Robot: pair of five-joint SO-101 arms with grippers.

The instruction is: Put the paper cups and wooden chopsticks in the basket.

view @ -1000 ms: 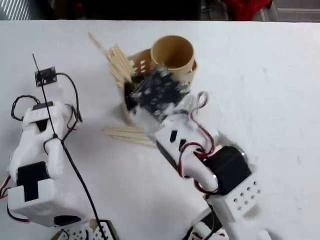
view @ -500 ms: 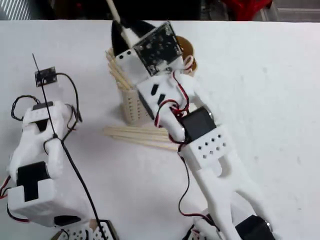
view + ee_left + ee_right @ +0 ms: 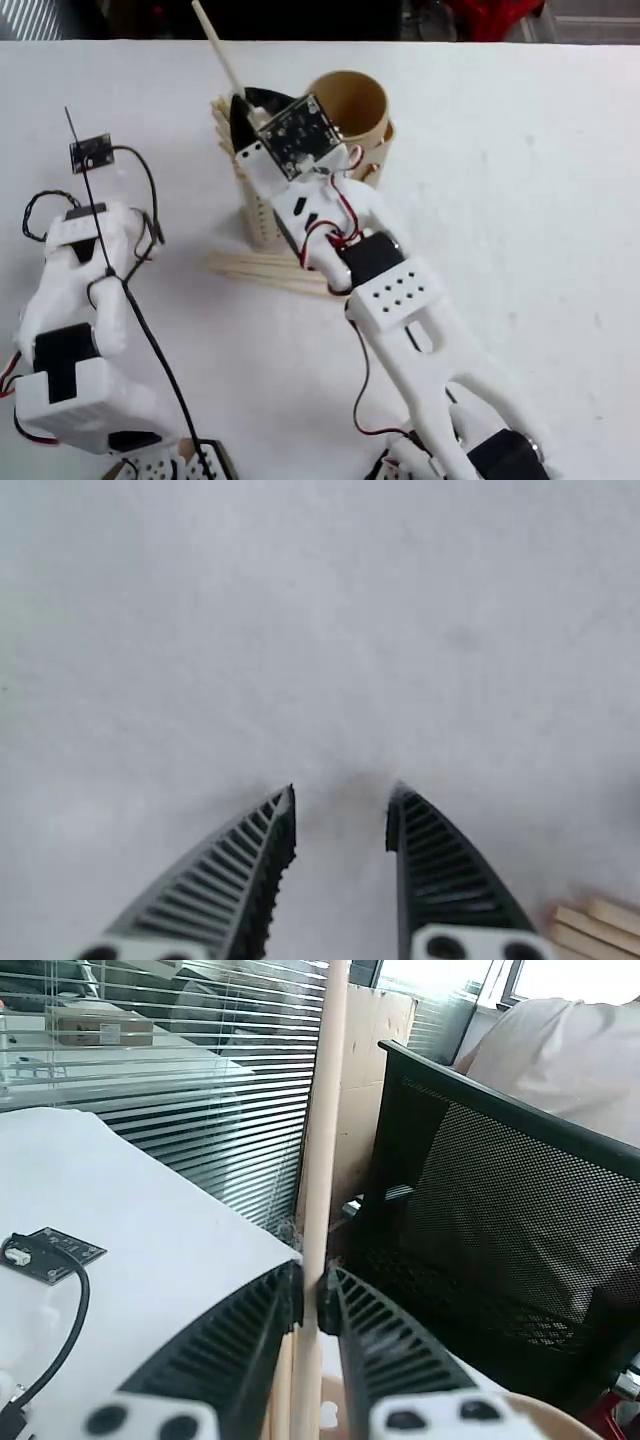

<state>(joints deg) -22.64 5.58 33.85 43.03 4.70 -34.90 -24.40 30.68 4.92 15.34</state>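
A: so what's the right gripper (image 3: 243, 112) up to? looks like it's got something

B: yep, it's pinched tight on a single wooden chopstick (image 3: 213, 42). in the high view the stick pokes up and away from the jaws toward the far edge of the table (image 3: 520, 200), and the gripper itself sits right over the white perforated basket (image 3: 262, 215). the right wrist view shows it nicely, both fingers pressed against the stick from either side

A: and the rest of the stuff?

B: a paper cup (image 3: 347, 100) stands upright in the basket, on the side away from the left arm (image 3: 75, 300), with what looks like a second cup rim nested under it. a bunch of chopsticks (image 3: 226, 130) is already standing in the basket, leaning out over its rim toward the left arm's side. a small bundle of chopsticks (image 3: 262, 268) lies flat on the table just in front of the basket, partly under the right arm

A: left gripper (image 3: 340, 800) holding anything?

B: nope, jaws apart with nothing between them, pointing down at bare table. a few chopstick ends show at the corner of its wrist view. the left arm is folded up well off to the side, near a little circuit board (image 3: 92, 150) with a black cable (image 3: 150, 340) running back along the table
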